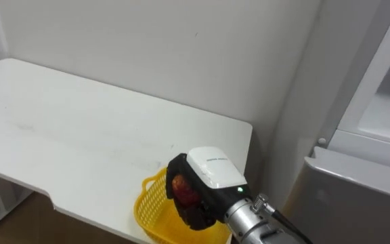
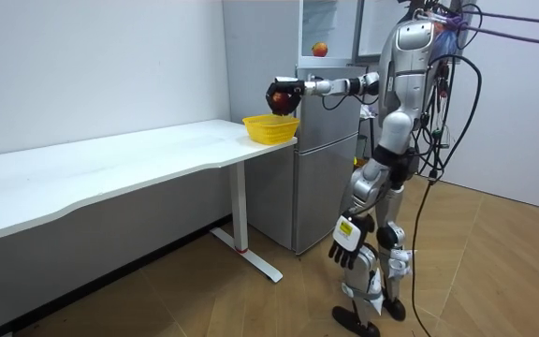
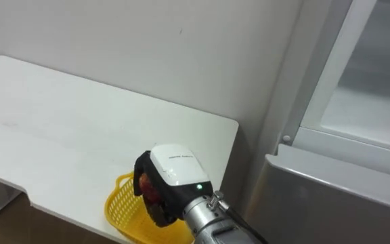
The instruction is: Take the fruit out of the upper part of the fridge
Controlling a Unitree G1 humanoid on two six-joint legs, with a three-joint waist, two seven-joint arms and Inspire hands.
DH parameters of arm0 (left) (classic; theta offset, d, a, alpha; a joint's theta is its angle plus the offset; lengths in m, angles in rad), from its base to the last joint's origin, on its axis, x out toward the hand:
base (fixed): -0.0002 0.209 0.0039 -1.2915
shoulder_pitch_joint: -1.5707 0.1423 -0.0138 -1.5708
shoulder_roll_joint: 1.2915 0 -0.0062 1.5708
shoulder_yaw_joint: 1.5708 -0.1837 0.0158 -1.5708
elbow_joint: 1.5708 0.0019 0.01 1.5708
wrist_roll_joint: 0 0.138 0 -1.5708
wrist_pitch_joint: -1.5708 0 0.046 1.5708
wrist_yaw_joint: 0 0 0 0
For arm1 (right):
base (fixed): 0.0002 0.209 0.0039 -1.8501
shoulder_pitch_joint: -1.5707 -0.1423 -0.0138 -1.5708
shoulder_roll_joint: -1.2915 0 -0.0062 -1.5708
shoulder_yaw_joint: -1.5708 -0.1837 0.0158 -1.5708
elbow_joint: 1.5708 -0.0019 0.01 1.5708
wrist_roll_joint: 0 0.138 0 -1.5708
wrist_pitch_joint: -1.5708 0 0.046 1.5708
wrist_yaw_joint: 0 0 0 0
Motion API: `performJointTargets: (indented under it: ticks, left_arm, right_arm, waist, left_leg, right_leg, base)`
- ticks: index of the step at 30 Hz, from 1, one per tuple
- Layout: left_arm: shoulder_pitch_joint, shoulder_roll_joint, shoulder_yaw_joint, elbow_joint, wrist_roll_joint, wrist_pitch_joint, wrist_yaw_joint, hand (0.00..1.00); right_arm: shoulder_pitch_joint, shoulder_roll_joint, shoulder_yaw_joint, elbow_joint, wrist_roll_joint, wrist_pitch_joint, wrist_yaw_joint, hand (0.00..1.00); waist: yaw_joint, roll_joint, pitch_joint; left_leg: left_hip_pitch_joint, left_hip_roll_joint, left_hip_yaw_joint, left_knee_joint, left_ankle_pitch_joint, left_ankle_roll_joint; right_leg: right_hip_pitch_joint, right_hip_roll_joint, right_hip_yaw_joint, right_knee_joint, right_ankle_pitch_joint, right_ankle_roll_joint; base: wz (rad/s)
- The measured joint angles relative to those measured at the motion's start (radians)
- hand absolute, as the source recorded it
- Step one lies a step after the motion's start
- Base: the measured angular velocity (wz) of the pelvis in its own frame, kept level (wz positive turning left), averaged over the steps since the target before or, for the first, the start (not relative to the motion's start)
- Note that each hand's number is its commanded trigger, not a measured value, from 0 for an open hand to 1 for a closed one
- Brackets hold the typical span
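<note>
Because the right hand [image 1: 210, 173] has its fingers curled round the red apple [image 1: 182, 189] just above the yellow basket [image 1: 149, 205] at the worktop [image 1: 80, 135] edge, a crooked drop could bounce it onto the floor [image 2: 204, 300].

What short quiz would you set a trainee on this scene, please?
1. True or false: the right hand has its fingers curled round a red apple over the yellow basket.
2. Where does the basket stand? A) on the floor; B) on the white table, at the end nearest the fridge; C) inside the fridge.
3. Fill in: a second apple lies in the fridge's open ____ compartment.

Key: 1 true; 2 B; 3 upper.
</note>
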Motion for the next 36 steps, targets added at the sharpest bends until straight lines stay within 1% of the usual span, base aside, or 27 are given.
performJointTargets:
  ticks: [1, 2, 3, 6, 11, 23, 36]
  left_arm:
    - [0.000, 0.000, 0.000, 0.004, 0.000, 0.001, 0.006, 0.00]
    - [0.000, 0.000, 0.000, 0.004, 0.000, 0.001, 0.008, 0.00]
    - [0.003, 0.000, 0.000, 0.004, 0.000, 0.003, 0.014, 0.00]
    - [0.004, 0.000, 0.000, 0.004, 0.000, 0.006, 0.024, 0.00]
    - [0.001, 0.000, 0.000, 0.004, -0.001, 0.006, 0.036, 0.00]
    - [0.002, -0.002, 0.000, 0.001, -0.001, 0.006, 0.043, 0.00]
    - [0.002, -0.004, 0.001, 0.001, -0.001, 0.005, 0.039, 0.00]
  right_arm:
    - [-0.002, 0.001, 0.003, 0.019, 0.000, 0.002, -0.001, 0.32]
    - [-0.002, 0.001, 0.006, 0.025, 0.001, 0.005, -0.001, 0.32]
    - [-0.002, 0.001, 0.014, 0.037, 0.002, 0.011, -0.001, 0.00]
    - [-0.002, 0.001, 0.038, 0.060, 0.002, 0.018, 0.000, 0.00]
    - [-0.002, 0.001, 0.043, 0.062, 0.006, 0.018, 0.000, 0.00]
    - [-0.002, 0.001, 0.043, 0.066, 0.009, 0.018, 0.000, 0.00]
    - [-0.002, 0.001, 0.040, 0.080, 0.009, 0.016, 0.000, 0.00]
  waist:
    - [0.000, -0.002, -0.0009]
    - [0.000, -0.003, -0.0009]
    - [0.001, -0.006, 0.0001]
    - [0.006, -0.011, 0.0027]
    - [0.015, -0.011, 0.0031]
    - [0.015, -0.010, 0.0036]
    - [0.014, -0.008, 0.0045]
  left_leg:
    - [0.000, -0.001, -0.004, 0.001, 0.001, 0.001]
    - [0.002, -0.002, -0.006, 0.002, 0.001, 0.001]
    - [0.002, -0.003, -0.008, 0.003, 0.001, 0.001]
    - [0.001, -0.005, -0.009, 0.006, 0.002, 0.002]
    - [-0.002, -0.005, -0.009, 0.006, 0.001, 0.002]
    - [-0.004, -0.006, -0.009, 0.001, 0.002, 0.003]
    - [-0.005, -0.006, -0.008, 0.000, 0.002, 0.002]
  right_leg:
    - [0.001, 0.000, 0.001, 0.000, 0.000, 0.000]
    - [0.001, 0.000, 0.001, 0.000, 0.000, 0.000]
    - [0.002, -0.001, 0.002, -0.001, 0.000, 0.000]
    - [0.002, -0.002, 0.004, -0.001, 0.000, 0.000]
    - [0.002, -0.003, 0.005, -0.001, 0.000, 0.000]
    - [0.002, -0.002, 0.023, -0.001, -0.001, 0.001]
    - [0.001, -0.002, 0.025, -0.001, -0.002, 0.003]
  base:
    - [0.10]
    - [0.10]
    - [0.06]
    - [0.01]
    - [0.00]
    - [0.00]
    - [0.00]
